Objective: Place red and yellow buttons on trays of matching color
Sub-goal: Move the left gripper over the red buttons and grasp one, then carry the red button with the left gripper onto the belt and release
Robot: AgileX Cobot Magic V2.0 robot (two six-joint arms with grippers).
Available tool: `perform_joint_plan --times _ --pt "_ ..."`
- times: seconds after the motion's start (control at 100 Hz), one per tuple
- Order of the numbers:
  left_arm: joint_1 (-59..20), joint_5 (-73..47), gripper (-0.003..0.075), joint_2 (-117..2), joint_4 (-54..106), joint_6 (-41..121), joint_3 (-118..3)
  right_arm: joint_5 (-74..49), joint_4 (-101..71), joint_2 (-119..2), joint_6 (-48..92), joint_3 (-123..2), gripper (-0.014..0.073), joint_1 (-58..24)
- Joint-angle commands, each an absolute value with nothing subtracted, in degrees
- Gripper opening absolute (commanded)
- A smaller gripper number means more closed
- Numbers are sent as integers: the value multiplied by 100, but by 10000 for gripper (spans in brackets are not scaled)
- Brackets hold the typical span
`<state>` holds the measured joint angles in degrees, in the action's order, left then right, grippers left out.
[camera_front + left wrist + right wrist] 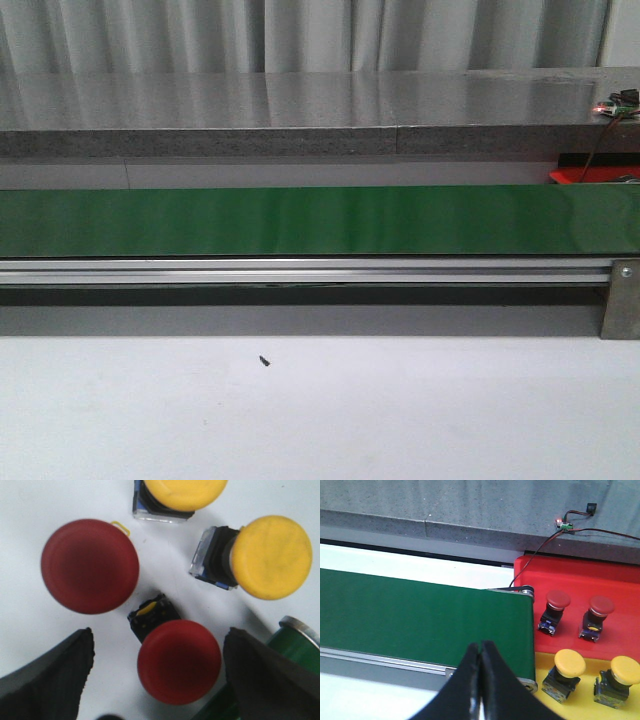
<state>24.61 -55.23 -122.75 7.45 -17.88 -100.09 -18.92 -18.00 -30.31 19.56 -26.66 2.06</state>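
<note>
In the left wrist view my left gripper (159,672) is open, its fingers on either side of a red button (179,661) that lies on the white table with a clear gap to the left finger but almost none to the right one. A larger-looking red button (90,566) and two yellow buttons (271,557) (184,492) lie beyond it. In the right wrist view my right gripper (480,650) is shut and empty above the green belt (420,615). The red tray (570,575) holds two red buttons (557,600) (601,606). The yellow tray (587,690) holds two yellow buttons (569,663) (625,670).
The green conveyor belt (300,220) runs across the front view with an aluminium rail (300,270) in front and a grey shelf (300,110) behind. A belt roller end (295,635) sits beside the left gripper. A small circuit board with wires (565,526) rests on the shelf.
</note>
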Motion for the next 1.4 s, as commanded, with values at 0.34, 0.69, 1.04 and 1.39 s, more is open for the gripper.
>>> perform_joint_plan --times 0.34,0.69,1.04,1.39 --pt "2467 -5105 182 -12022 837 -1862 -10213 -1426 -1844 -3024 2003 -2803 -67 200" --pt "2467 -5522 171 -11493 800 -1487 -10316 -1426 -1844 -3024 2003 -2803 -67 200" --pt "2368 -5897 169 -10810 721 -872 -10245 -1426 -1844 -3024 2003 -2803 -67 200" --pt "1866 -5451 169 -10104 501 -618 -9347 -1420 -1844 -3024 2003 -2803 -67 200"
